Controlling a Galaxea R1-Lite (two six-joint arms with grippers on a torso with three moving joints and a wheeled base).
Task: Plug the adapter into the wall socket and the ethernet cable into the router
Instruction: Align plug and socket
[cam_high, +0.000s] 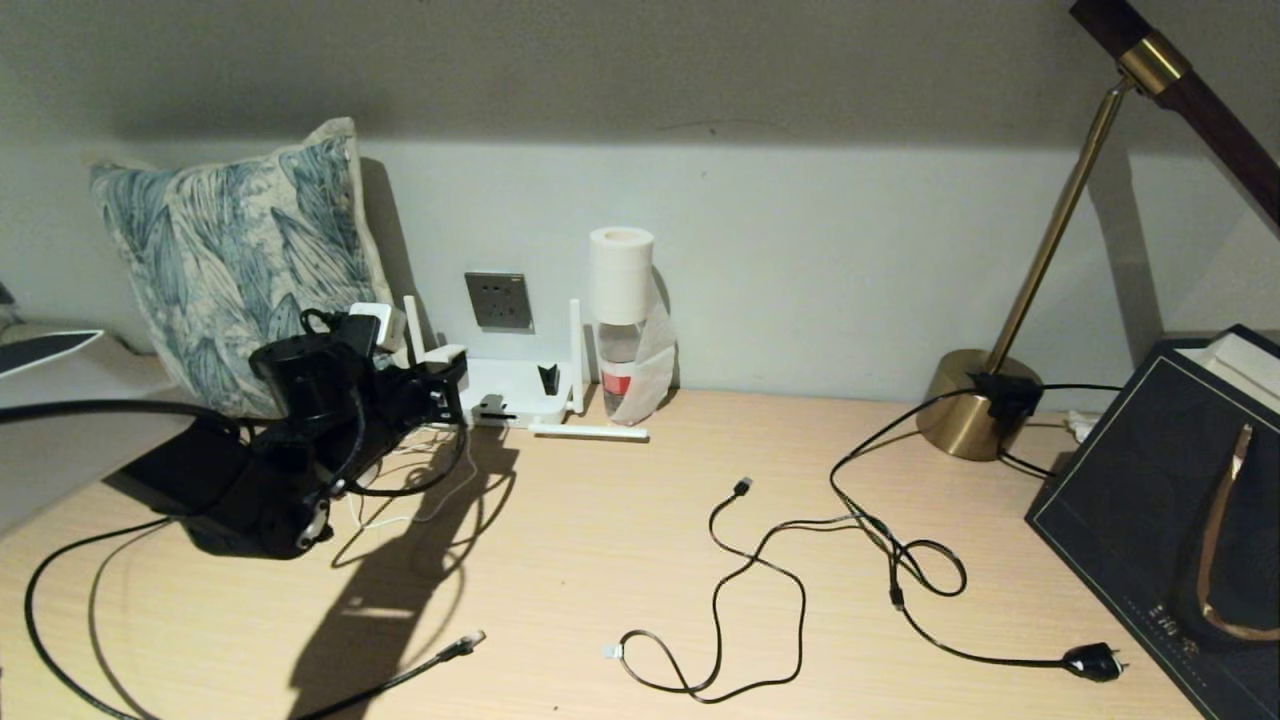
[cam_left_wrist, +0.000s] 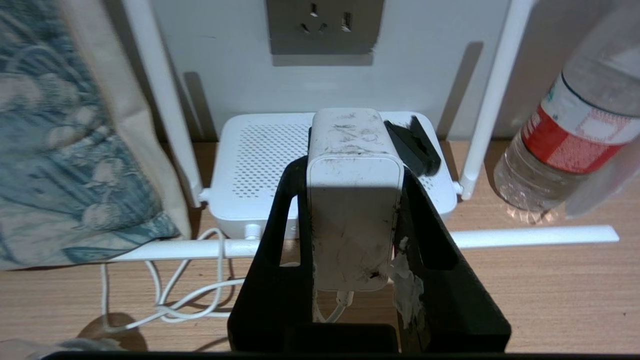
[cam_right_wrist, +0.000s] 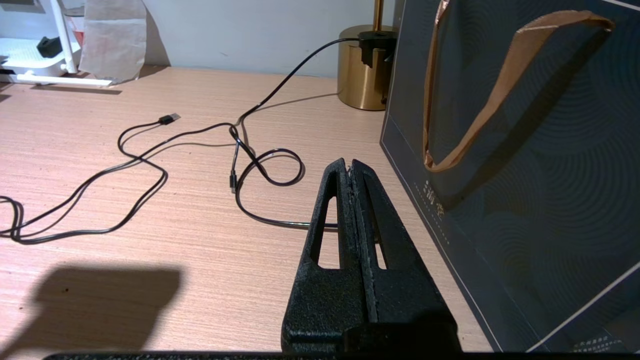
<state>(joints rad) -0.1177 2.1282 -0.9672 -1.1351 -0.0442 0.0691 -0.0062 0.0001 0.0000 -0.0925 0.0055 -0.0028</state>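
My left gripper (cam_high: 447, 362) is shut on the white adapter (cam_left_wrist: 352, 200), held just above the near edge of the router (cam_left_wrist: 260, 160). The adapter's thin white cord (cam_left_wrist: 190, 295) loops on the table below. The grey wall socket (cam_left_wrist: 325, 25) is on the wall behind the router, higher than the adapter and apart from it. In the head view the socket (cam_high: 498, 300) sits above the router (cam_high: 515, 392). The black ethernet cable (cam_high: 400, 680) lies at the table's front left, its clear connector (cam_high: 467, 641) free. My right gripper (cam_right_wrist: 350, 167) hovers shut and empty beside the dark bag.
A water bottle (cam_high: 620, 375) topped with a paper roll stands right of the router. One antenna (cam_high: 590, 432) lies flat in front. A patterned pillow (cam_high: 235, 250) leans at left. A black USB cable (cam_high: 740, 487), the lamp's cord and plug (cam_high: 1095, 660), brass lamp (cam_high: 965, 405) and dark bag (cam_high: 1170, 500) fill the right.
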